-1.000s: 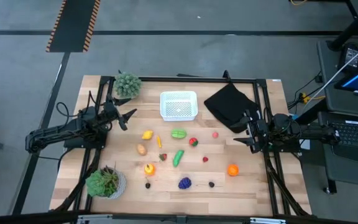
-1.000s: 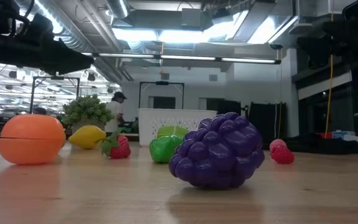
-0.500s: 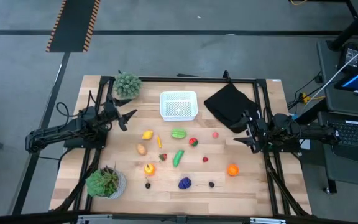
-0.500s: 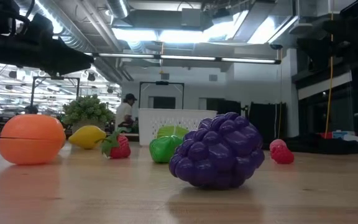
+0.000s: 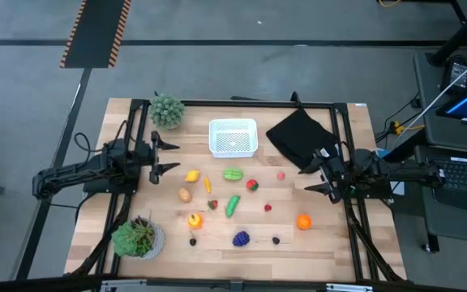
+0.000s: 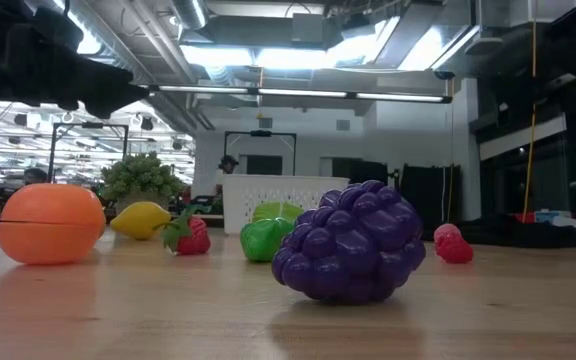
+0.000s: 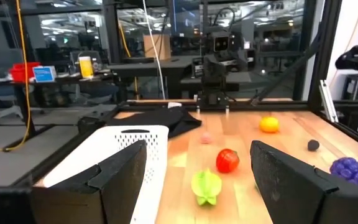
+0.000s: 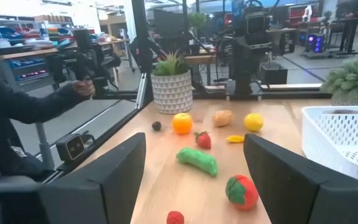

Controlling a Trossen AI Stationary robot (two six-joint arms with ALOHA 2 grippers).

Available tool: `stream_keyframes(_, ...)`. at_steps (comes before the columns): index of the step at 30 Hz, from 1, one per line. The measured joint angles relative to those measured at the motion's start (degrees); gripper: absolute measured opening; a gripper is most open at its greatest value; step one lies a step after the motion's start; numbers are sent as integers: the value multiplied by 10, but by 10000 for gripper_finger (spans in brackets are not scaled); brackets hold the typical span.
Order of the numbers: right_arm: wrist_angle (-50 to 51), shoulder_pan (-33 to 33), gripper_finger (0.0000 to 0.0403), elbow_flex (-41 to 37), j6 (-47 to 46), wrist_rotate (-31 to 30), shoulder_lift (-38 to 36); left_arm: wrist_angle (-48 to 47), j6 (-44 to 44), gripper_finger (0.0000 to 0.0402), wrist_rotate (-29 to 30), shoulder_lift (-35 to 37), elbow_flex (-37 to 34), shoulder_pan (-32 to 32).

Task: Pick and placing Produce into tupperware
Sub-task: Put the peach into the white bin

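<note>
The white tupperware [image 5: 233,136] stands at the table's far middle with nothing in it. The produce lies scattered on the wood nearer than it: a lemon [image 5: 191,175], a green piece [image 5: 233,173], a tomato [image 5: 252,185], a cucumber [image 5: 232,205], an orange [image 5: 303,221], purple grapes [image 5: 240,238] and several more. My left gripper [image 5: 167,156] hovers open at the table's left, pointing level toward the tub [image 7: 117,149] and produce. My right gripper [image 5: 308,179] hovers open at the right, facing the tomato [image 8: 241,190].
A black folded cloth [image 5: 298,138] lies right of the tub. One potted plant [image 5: 166,109] stands at the far left, another [image 5: 139,238] at the near left. A dark frame runs along the table's sides. A person's sleeve [image 8: 17,106] shows beyond the table.
My left gripper has swung at the wrist away from the near edge, so that it now points straight toward the table's right. My right gripper has turned slightly in place. Neither has changed its gap. The produce has kept still.
</note>
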State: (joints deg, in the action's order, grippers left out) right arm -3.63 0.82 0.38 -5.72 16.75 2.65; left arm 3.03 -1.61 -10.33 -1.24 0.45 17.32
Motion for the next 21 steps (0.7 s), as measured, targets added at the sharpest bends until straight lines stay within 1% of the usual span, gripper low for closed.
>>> stream_keyframes(6,1,1,273,0,-3,-9,9,1,-24,279,8,-39,0,0)
stream_keyframes(10,1,1,273,0,-9,-14,19,10,-22,279,10,-68,0,0)
stream_keyframes(13,1,1,273,0,-8,-54,36,16,-17,279,11,-94,0,0)
stream_keyframes(16,1,1,273,0,-5,-99,59,48,-17,279,11,-119,0,0)
stream_keyframes(21,-16,2,273,0,0,-103,79,61,-19,279,11,-146,0,0)
